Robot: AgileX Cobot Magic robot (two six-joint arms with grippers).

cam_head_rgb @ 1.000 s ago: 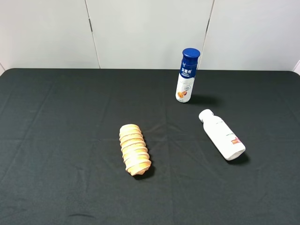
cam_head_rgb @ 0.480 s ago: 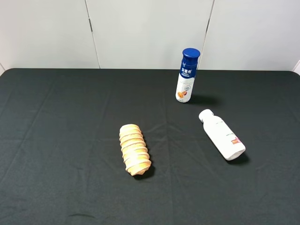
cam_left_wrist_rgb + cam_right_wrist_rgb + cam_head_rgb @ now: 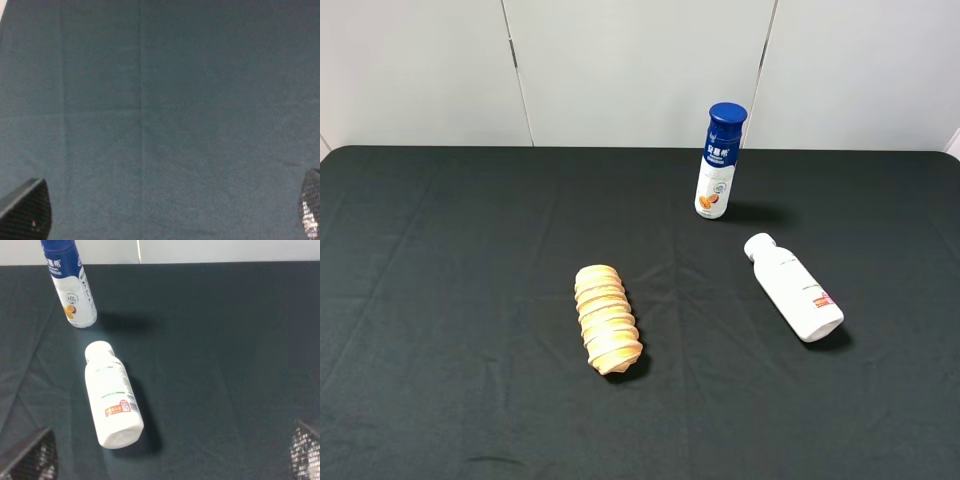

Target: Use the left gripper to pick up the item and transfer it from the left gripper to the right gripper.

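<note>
A ridged golden bread roll (image 3: 607, 320) lies near the middle of the black table (image 3: 440, 260). A white bottle (image 3: 793, 286) lies on its side at the right; it also shows in the right wrist view (image 3: 111, 393). A blue-capped white bottle (image 3: 719, 162) stands upright behind it, and it shows in the right wrist view (image 3: 69, 282) too. Neither arm shows in the exterior view. My left gripper (image 3: 170, 215) is open over bare cloth, with only its fingertips (image 3: 27, 210) in view. My right gripper (image 3: 167, 455) is open and empty, a little short of the lying bottle.
A white panelled wall (image 3: 640, 70) runs along the table's far edge. The black cloth has shallow creases around the roll and the bottles.
</note>
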